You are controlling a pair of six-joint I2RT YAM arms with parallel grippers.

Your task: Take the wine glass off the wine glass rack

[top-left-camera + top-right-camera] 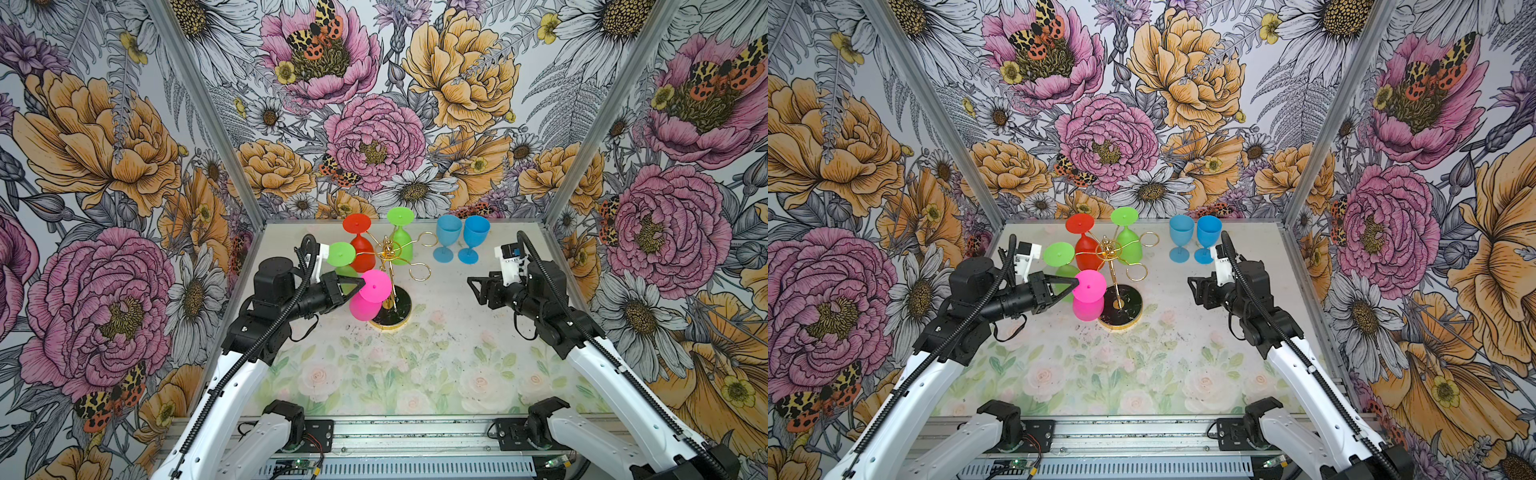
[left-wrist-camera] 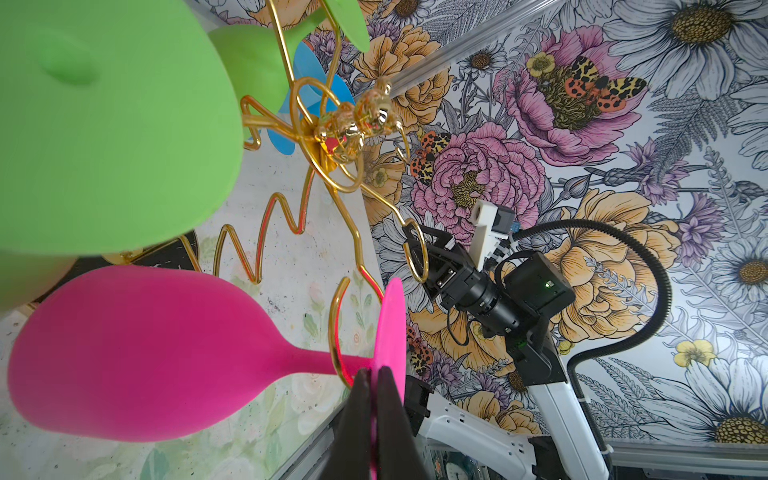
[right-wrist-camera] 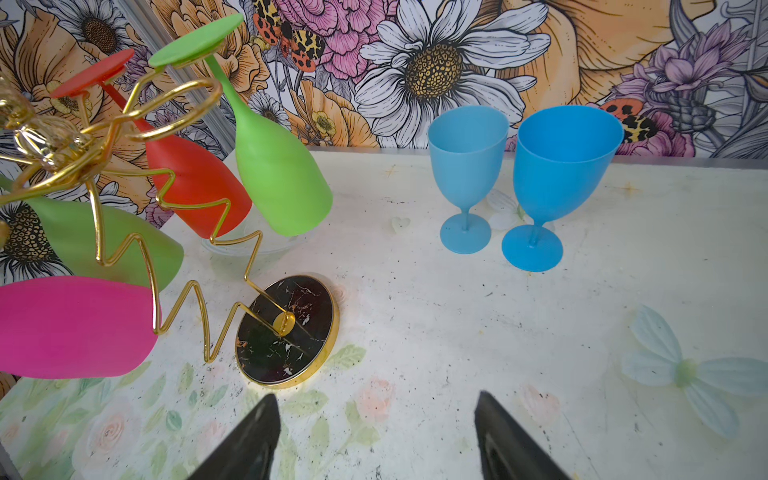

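My left claw (image 2: 374, 372) is pinched closed on the rim of the round foot of the matte hot-pink plastic wine glass (image 1: 365, 306). The glass hangs bowl-down on the near-left side of the thin gold wire rack (image 1: 389, 251) with its black gold-rimmed base, stem inside a curled loop. My right claw (image 3: 376, 397), right of the rack, stands wide open, gripping nothing.
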